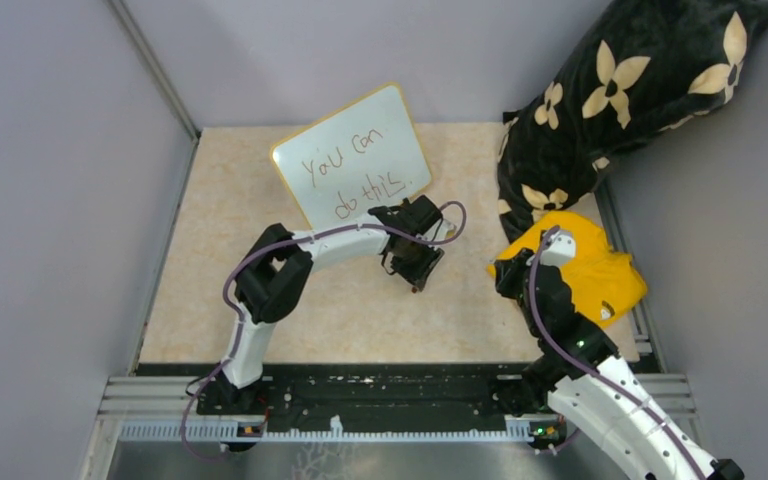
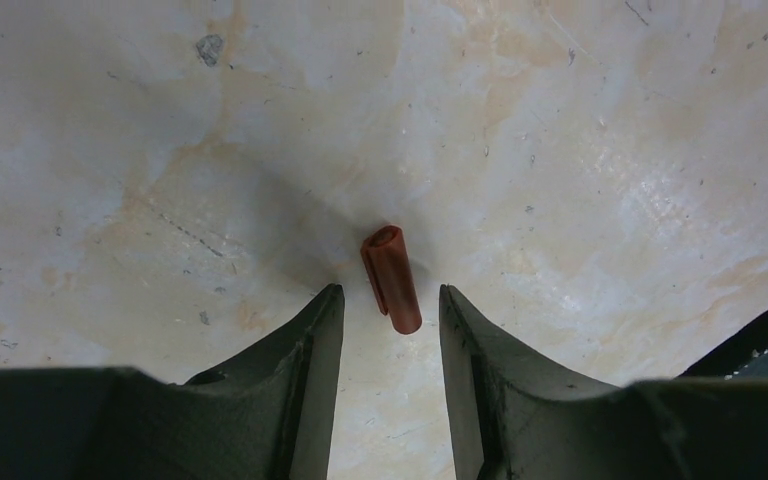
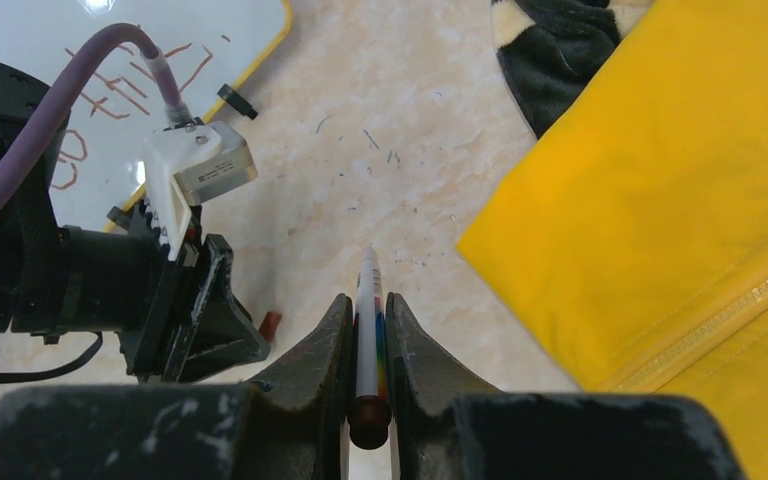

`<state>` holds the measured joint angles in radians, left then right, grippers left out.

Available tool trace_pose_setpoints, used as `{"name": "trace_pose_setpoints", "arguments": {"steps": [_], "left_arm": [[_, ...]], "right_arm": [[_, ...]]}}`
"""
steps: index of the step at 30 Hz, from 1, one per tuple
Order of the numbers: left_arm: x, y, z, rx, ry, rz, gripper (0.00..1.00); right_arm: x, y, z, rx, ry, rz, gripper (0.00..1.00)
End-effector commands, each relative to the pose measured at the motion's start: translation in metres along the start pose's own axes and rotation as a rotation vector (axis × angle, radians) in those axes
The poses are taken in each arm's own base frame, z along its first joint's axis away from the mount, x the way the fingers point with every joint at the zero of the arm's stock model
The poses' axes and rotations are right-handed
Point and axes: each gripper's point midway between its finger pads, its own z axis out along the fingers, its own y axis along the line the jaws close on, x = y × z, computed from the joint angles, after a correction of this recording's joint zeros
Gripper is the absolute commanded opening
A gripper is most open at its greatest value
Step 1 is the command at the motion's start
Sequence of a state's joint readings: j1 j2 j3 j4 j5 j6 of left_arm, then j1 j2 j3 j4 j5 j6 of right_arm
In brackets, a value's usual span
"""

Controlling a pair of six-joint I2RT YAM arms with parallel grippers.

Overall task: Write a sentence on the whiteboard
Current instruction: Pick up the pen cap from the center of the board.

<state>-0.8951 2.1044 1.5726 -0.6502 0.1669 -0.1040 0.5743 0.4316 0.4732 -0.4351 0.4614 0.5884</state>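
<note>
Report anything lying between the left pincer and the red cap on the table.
Nothing visible does. The red cap lies on the table right at the mouth of the left pincer, its near end between the open fingertips, with a gap on each side.

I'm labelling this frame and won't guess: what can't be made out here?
Top view: the cap shows only as a small red spot at the left gripper's fingertips; the marker in the right gripper is too small to spot.
Right wrist view: the whiteboard is cut off by the top edge and covered by the left arm, so the sentence is unreadable.
Left wrist view: the fingers' height above the cap is unclear.
</note>
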Motion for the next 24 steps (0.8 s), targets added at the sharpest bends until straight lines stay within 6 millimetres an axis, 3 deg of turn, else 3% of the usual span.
{"name": "trace_pose_setpoints", "arguments": {"steps": [1, 9, 17, 21, 24], "left_arm": [[0.001, 0.002, 0.007, -0.059, 0.022, 0.023, 0.46], [0.001, 0.004, 0.016, -0.131, 0.042, 0.062, 0.43], [0.023, 0.007, 0.03, -0.218, 0.103, 0.098, 0.38], [0.027, 0.008, 0.032, -0.222, 0.109, 0.094, 0.3], [0.026, 0.008, 0.032, -0.223, 0.105, 0.089, 0.17]], "right_arm": [[-0.02, 0.011, -0.005, -0.039, -0.061, 0.045, 0.0], [-0.019, 0.011, -0.005, -0.043, -0.063, 0.05, 0.0], [-0.025, 0.007, -0.01, -0.033, -0.088, 0.058, 0.0], [-0.027, 0.005, -0.014, -0.034, -0.096, 0.069, 0.0], [-0.029, 0.005, -0.016, -0.035, -0.103, 0.075, 0.0]]}}
